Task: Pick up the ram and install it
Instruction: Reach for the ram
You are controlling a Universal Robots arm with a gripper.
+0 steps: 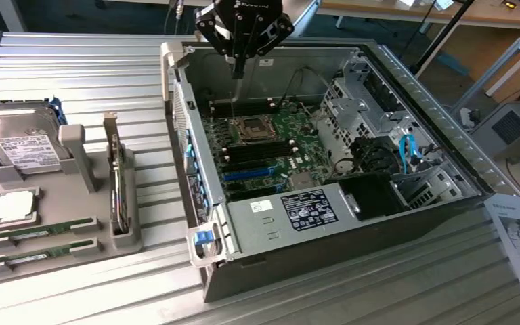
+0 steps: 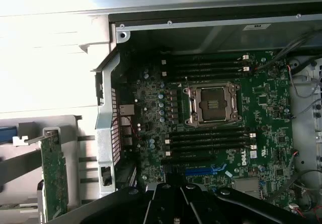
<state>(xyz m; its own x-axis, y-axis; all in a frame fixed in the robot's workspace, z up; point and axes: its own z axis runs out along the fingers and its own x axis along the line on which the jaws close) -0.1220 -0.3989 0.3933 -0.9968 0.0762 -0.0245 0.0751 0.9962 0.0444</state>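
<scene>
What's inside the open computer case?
Green motherboard with an empty CPU socket, black memory slots, a power supply and blue cable. Board beneath the power supply is hidden.

A lab: opened computer case (image 1: 252, 233) on slatted metal bench (image 1: 79, 74).

On the desk (image 1: 79, 74), the computer case (image 1: 332, 271) sits to the exterior view's right of a holder (image 1: 93, 247); 2 ram sticks (image 1: 38, 231) lie in the holder's near slots.

Ribbed grey metal tabletop (image 1: 79, 74); wooden desk (image 1: 405, 8) beyond, exterior view's right.
</scene>
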